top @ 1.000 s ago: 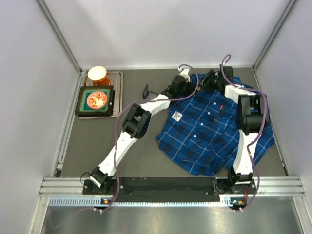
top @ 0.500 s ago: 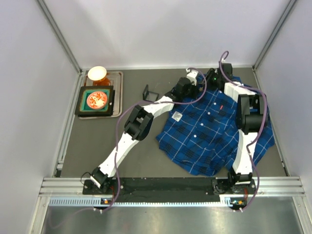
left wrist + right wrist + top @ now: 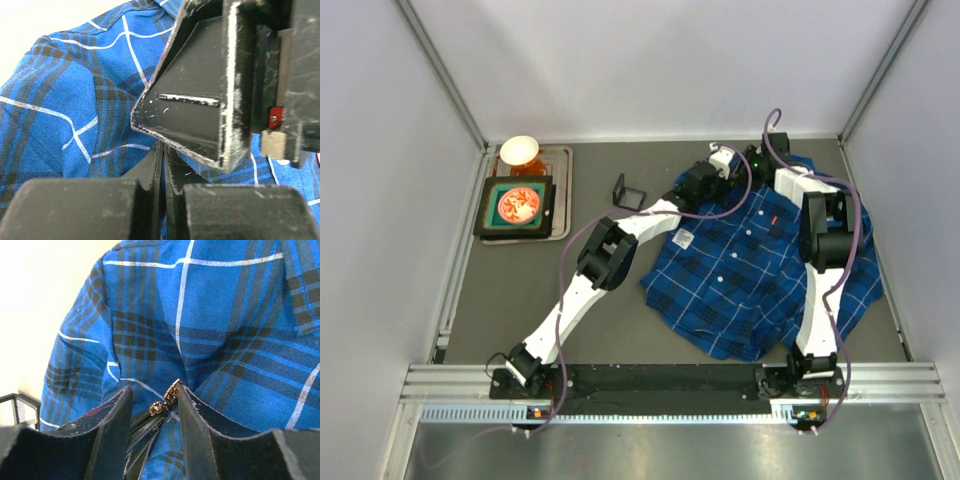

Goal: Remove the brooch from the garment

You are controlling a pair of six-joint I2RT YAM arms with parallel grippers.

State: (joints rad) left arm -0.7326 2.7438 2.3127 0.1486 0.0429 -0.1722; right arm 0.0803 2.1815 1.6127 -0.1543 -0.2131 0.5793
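The garment is spread on the table towards its right edge, with the collar end near the far right corner. Both arms are stretched to that collar end, where the two grippers meet.

The fingers of the left gripper are drawn together until only a thin slit is left between them. In the left wrist view their tips are hidden under the body of the right gripper, which lies across the plaid cloth.

The fingers of the right gripper are held apart, one on each side of a fold of cloth. Between their tips the brooch is seen as a small golden, beaded piece standing on the fabric. It lies right up against the right-hand finger of the right gripper. Slim dark tips, taken to be those of the left gripper, lie in the same gap and end right at the brooch. Whether the brooch is actually pinched by them cannot be told.
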